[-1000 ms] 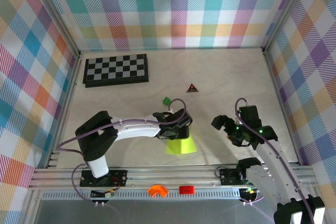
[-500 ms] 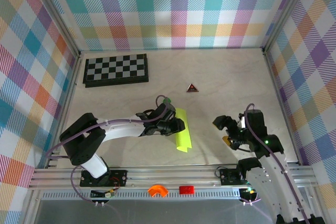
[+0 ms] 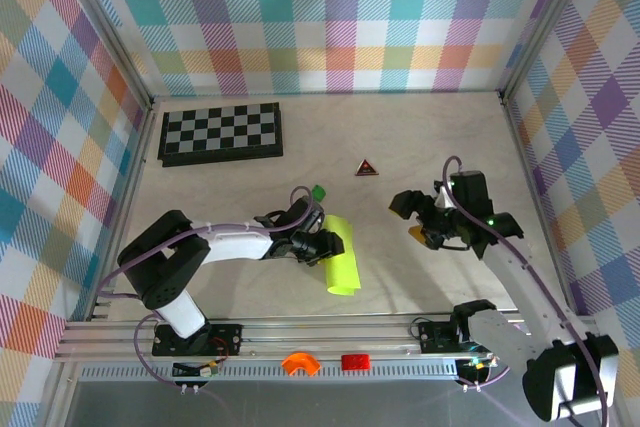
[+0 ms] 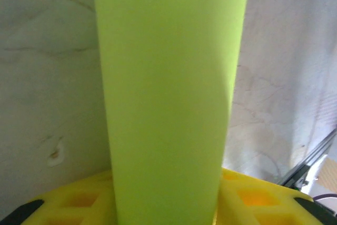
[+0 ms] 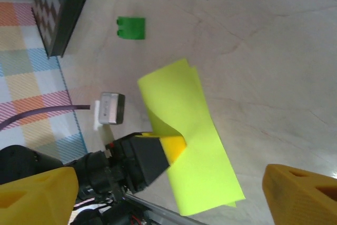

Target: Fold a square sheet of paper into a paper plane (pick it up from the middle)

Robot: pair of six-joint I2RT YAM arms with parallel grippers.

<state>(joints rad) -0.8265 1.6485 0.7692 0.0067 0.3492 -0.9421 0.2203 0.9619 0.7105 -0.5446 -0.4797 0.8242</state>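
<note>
We see the left gripper (image 3: 325, 245) partly closed, pinching the left long edge of the paper plane (image 3: 341, 257), a lime folded strip near the middle of the table's (image 3: 450, 137) near edge. Its long axis runs from far edge to near edge, and no pointed nose shows. The right gripper (image 3: 412, 219) hangs to its right, wide open and empty.

One paper plane (image 3: 340, 268), one green block (image 3: 318, 191), one checkerboard (image 3: 221, 133), one triangle (image 3: 367, 168).
</note>
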